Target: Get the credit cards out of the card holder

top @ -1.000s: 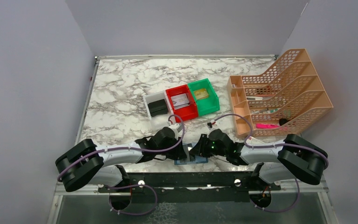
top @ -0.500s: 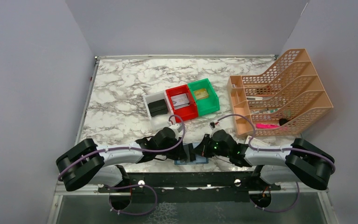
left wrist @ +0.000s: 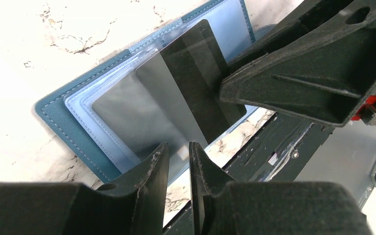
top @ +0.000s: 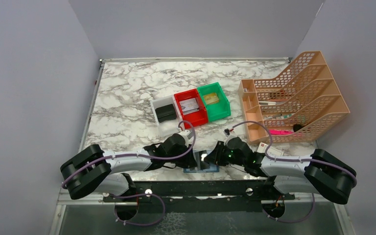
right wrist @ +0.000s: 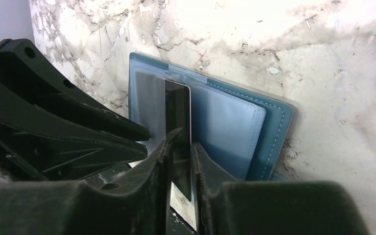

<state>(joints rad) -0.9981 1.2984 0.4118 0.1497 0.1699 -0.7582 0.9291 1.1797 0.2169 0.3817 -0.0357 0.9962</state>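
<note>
The marble counter (top: 127,98) is carrying every item in the workspace. A peach mesh file organizer (top: 298,93) is standing at its right side, with pens lying in the front compartments. The left arm (top: 127,157) and the right arm (top: 289,164) are reaching inward from their bases and are meeting at the middle of the counter's near edge.

Three small bins are sitting in a row near the counter's centre. A green bin (top: 223,113) is holding a yellowish item. A red bin (top: 198,121) is touching it on the left and is holding a flat grey item. A white bin (top: 159,102) is sitting beside the red one and is holding a flat black wallet (top: 166,114).

The card holder (left wrist: 73,127) is lying open and flat on the counter at the near edge, between the two wrists. Its teal cover is facing down and its lighter blue pocket panels are facing up.

A dark, glossy credit card (right wrist: 178,112) is lying over the clear pocket panels, with one end extending toward the counter edge.

The right jaws are pinching the long right side of the credit card, with one finger bearing on each face. The left jaws are standing nearly together and are gripping the near edge of the card holder's clear pocket panel. The two sets of jaws are working just beside each other.
</note>
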